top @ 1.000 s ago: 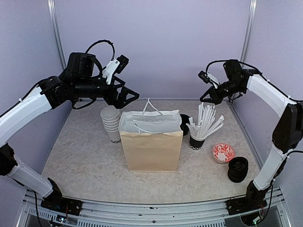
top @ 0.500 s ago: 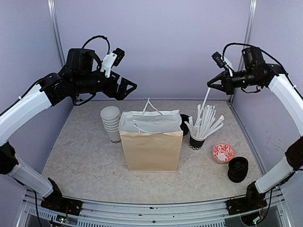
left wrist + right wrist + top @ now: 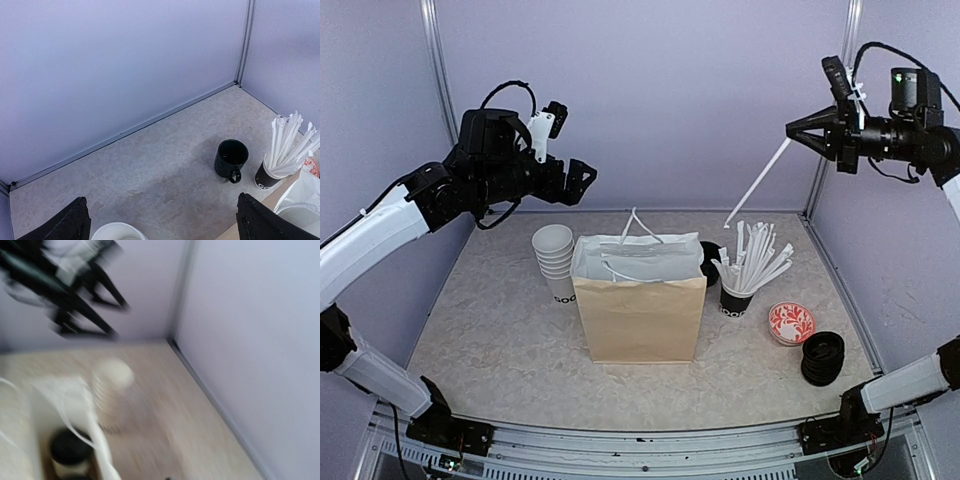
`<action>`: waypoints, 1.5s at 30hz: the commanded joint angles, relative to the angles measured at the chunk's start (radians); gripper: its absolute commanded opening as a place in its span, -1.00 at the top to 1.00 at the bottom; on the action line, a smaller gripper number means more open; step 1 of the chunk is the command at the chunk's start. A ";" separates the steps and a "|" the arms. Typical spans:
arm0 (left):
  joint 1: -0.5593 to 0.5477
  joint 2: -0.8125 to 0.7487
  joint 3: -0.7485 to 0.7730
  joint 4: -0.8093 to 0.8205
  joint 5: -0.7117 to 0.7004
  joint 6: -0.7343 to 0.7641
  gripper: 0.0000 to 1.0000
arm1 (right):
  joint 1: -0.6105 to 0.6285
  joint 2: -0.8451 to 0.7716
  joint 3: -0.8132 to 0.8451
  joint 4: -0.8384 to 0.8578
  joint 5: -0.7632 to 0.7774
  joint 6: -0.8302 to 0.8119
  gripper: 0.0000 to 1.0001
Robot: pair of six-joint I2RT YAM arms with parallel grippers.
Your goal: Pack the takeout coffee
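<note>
The right pincer (image 3: 795,131) is pinching a thin white stick (image 3: 757,183) high up. Below and leftward of it, the brown paper bag (image 3: 640,310) is already holding a black-lidded white cup (image 3: 65,452). The left pincer (image 3: 582,175) is gaping wide, empty. The stick is likely going in next.

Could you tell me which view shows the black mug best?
Left wrist: the mug shows whole, handle included. In the top view the paper bag hides part of it; the blurred right wrist view lacks it.
</note>
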 commanded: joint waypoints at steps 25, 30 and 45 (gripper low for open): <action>0.067 -0.070 -0.270 0.412 -0.204 0.132 -0.98 | 0.530 0.411 0.050 0.337 -0.150 0.092 1.00; 0.070 -0.081 -0.270 0.413 -0.173 0.158 -0.98 | 0.583 0.471 0.052 0.317 -0.116 0.059 0.75; 0.295 -0.168 -0.427 0.528 0.177 -0.072 -0.98 | 0.365 0.212 -0.146 0.187 0.051 -0.049 -0.06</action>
